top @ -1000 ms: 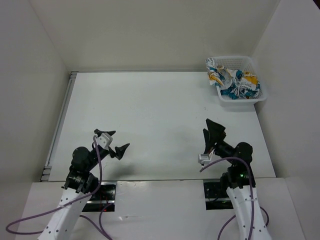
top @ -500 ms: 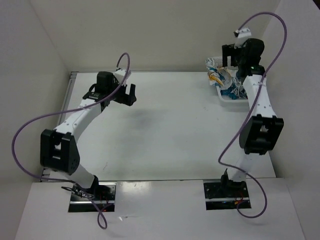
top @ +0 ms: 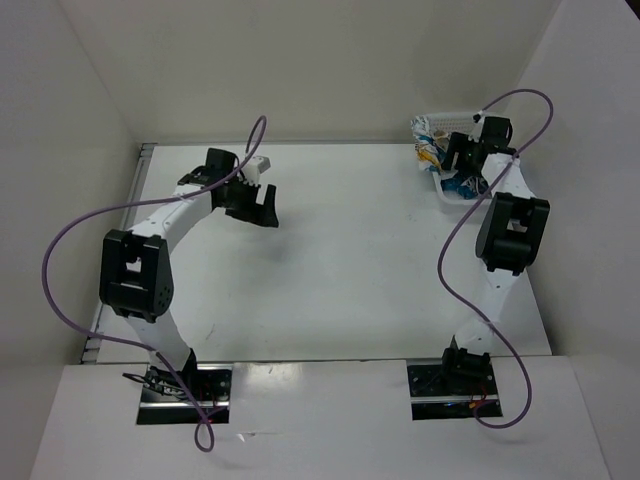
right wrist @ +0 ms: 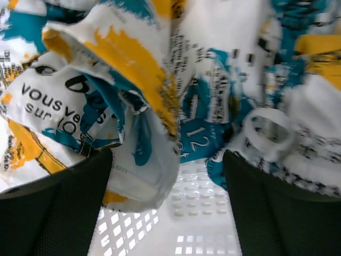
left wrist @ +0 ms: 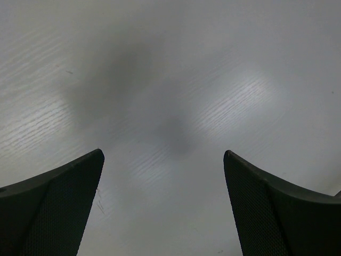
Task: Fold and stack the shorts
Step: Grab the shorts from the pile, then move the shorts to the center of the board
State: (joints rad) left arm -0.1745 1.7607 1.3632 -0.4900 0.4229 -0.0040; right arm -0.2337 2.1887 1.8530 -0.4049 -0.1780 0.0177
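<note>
The shorts (top: 436, 140), white fabric printed in teal, orange-yellow and black, lie crumpled in the white mesh basket (top: 452, 196) at the far right of the table. My right gripper (top: 470, 160) is open and reaches down into the basket. In the right wrist view its fingers (right wrist: 58, 213) stand wide apart around the shorts (right wrist: 138, 85), with a fold of fabric hanging between them over the basket floor (right wrist: 202, 213). My left gripper (top: 255, 203) is open and empty over the bare table at the far left; the left wrist view shows only table (left wrist: 165, 106) between its fingers.
White walls close in the table on the left, back and right. A metal rail (top: 120, 240) runs along the table's left edge. Purple cables loop from both arms.
Both arms have gone from folded at the near edge to stretched far out. Since half a second ago my right gripper has dropped into the basket and my left gripper has moved slightly nearer and right.
</note>
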